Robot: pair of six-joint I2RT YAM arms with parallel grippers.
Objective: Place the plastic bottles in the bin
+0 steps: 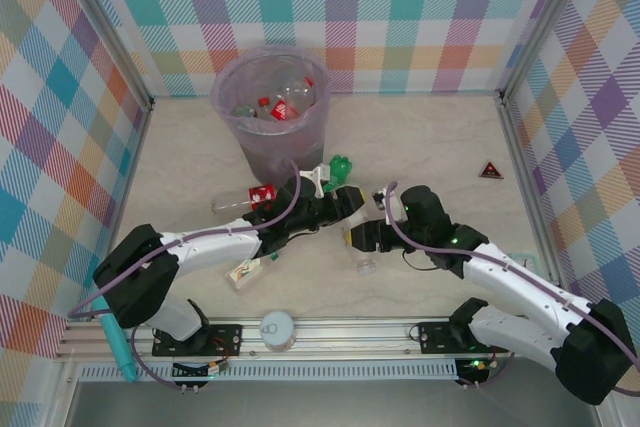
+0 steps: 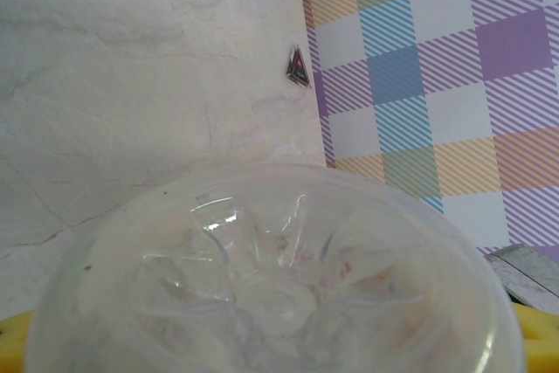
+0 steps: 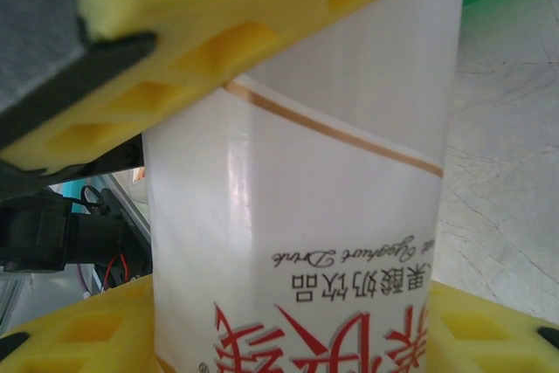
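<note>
Partway through, by the look of it. At the left of the table (image 1: 180, 177): a red-label bottle (image 1: 250, 197) lying loose just beside the foot of the bin, not yet picked up.

Inside the bin (image 1: 262, 152), at the back and left of centre: several dropped bottles (image 1: 282, 107), red labels visible among them. Exact count too hard to make out.

Just right of that: left gripper (image 1: 350, 199) set around the base of a clear bottle (image 2: 279, 294), with yellow pads (image 2: 540, 334) at either side. Cannot tell whether pressing on it or merely flanking it.

Close by, between that gripper and the bin: a green bottle (image 1: 342, 165) on the table, waiting.

Further right: right gripper (image 1: 362, 239) clamped on the same bottle, white-labelled (image 3: 306, 216) with red lettering, held low near the table's middle, apart from the bin.

Left to do, at a guess: carrying the one bottle at both grippers across to the bin, then fetching the red-label bottle and the green bottle.
</note>
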